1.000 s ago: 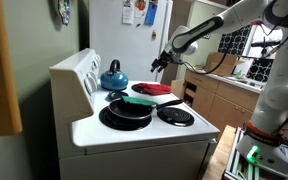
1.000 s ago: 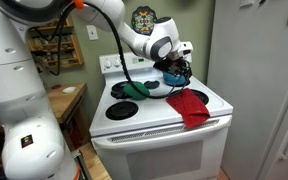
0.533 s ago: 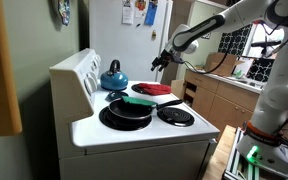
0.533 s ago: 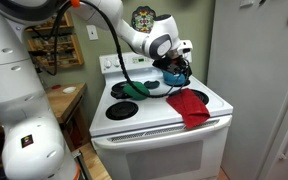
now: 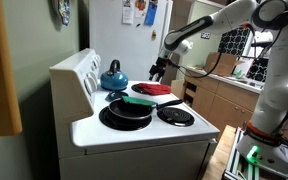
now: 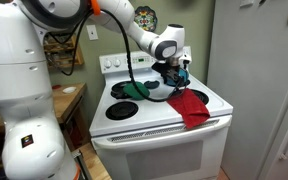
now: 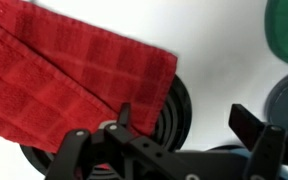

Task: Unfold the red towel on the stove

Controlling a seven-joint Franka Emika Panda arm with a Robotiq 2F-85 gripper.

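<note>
The red towel (image 6: 190,106) lies folded on the white stove (image 6: 159,123), over a burner and hanging a little past the front edge. It also shows in an exterior view (image 5: 155,89) and fills the upper left of the wrist view (image 7: 69,75), with a fold line visible. My gripper (image 7: 180,118) is open and empty, hovering above the towel's edge and a black burner (image 7: 164,105). In both exterior views the gripper (image 5: 160,66) (image 6: 177,70) is above the back of the stove, near the towel.
A blue kettle (image 5: 113,75) stands on the back burner. A black pan (image 5: 125,112) holds a green item (image 6: 131,90). A free burner (image 5: 175,116) is at the front. The stove's control panel (image 5: 85,70) rises at the back. A fridge (image 6: 259,80) stands beside the stove.
The arm has shifted a little and the gripper has dropped slightly toward the towel. The towel has not moved.
</note>
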